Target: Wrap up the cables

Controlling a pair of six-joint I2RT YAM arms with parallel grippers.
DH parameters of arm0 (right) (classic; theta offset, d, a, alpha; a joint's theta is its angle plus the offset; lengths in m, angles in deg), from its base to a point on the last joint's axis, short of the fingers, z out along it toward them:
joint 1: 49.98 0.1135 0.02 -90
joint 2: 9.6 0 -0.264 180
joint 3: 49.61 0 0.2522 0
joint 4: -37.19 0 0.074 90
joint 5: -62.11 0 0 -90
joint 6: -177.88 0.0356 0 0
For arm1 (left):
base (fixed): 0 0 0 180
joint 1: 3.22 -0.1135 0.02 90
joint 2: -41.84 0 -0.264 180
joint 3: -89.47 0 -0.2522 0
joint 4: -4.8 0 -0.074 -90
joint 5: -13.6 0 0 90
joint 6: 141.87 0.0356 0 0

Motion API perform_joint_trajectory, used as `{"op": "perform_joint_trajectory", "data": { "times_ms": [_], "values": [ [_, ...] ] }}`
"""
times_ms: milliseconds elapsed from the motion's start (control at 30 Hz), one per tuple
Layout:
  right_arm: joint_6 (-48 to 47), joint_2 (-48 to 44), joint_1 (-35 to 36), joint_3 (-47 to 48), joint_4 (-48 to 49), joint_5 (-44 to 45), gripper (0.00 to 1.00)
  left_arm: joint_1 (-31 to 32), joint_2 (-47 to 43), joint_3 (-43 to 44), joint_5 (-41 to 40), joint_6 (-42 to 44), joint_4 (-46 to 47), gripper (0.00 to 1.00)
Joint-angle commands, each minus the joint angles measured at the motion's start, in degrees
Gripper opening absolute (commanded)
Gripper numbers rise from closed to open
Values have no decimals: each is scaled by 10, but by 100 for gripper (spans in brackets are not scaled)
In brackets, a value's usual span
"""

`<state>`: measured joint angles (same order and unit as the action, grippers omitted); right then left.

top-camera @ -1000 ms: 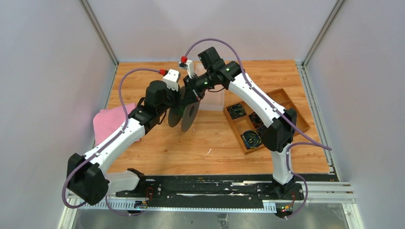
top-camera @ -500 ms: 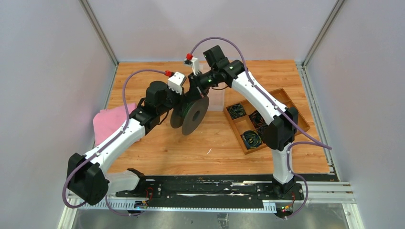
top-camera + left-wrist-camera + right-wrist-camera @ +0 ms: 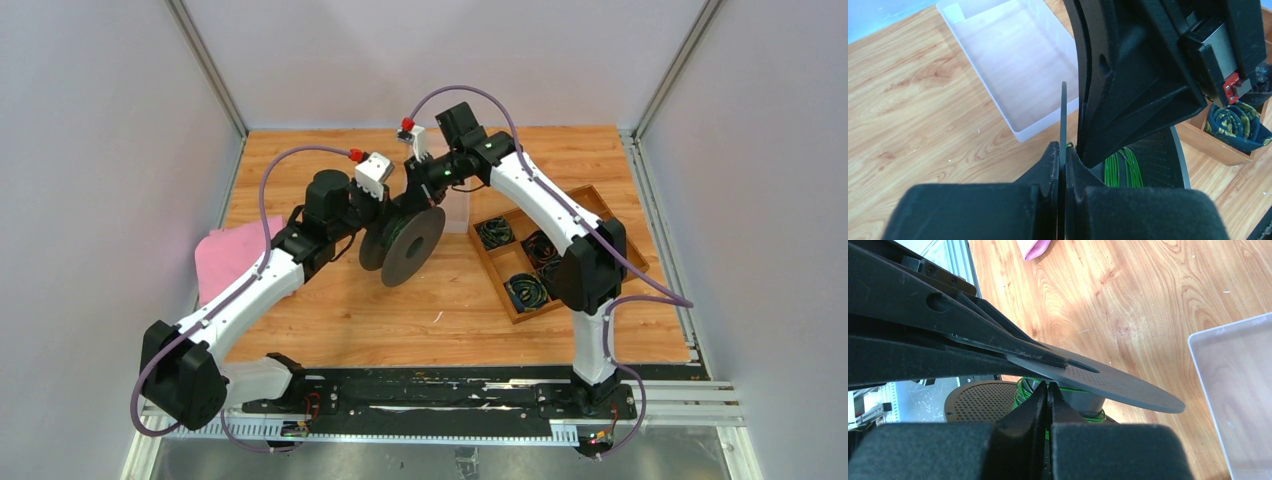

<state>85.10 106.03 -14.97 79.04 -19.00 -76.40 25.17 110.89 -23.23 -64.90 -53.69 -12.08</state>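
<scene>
A black spool (image 3: 408, 246) with two perforated flanges is held up above the table's middle. Green cables (image 3: 1120, 167) are wound round its hub (image 3: 1083, 401). My left gripper (image 3: 1064, 150) is shut on the thin edge of one flange (image 3: 1064, 112); from above it (image 3: 378, 215) sits at the spool's upper left. My right gripper (image 3: 1048, 387) is shut, its tips between the flanges at the green cables (image 3: 1022, 389); whether a strand is pinched is hidden. Seen from above, the right gripper (image 3: 413, 205) sits just over the spool.
A clear plastic bin (image 3: 455, 210) stands right behind the spool. A wooden tray (image 3: 585, 205) with dark coiled bundles (image 3: 525, 292) lies at the right. A pink cloth (image 3: 225, 255) lies at the left. Bare wooden table (image 3: 400, 320) spreads in front.
The right arm has shifted right and a little back. The spool has turned with it, so its near flange now faces the top camera more. The left gripper has also shifted right.
</scene>
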Motion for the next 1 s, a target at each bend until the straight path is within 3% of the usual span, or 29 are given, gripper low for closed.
{"op": "perform_joint_trajectory", "data": {
  "times_ms": [0, 300, 567, 967],
  "values": [
    [-15, -42, -10, -33, 28, -16, 1, 5, -21, 2, 10, 5, 41, 0],
    [-38, -44, -10, -48, 66, -20, 1, 4, -15, 10, -90, -32, 7, 0],
    [-8, 7, -11, -37, 111, -29, 1, 14, -5, 17, -146, -59, -33, 0],
    [-12, 65, -11, -20, 122, -48, 1, 15, 37, 26, -176, -81, -64, 0]
  ]
}}
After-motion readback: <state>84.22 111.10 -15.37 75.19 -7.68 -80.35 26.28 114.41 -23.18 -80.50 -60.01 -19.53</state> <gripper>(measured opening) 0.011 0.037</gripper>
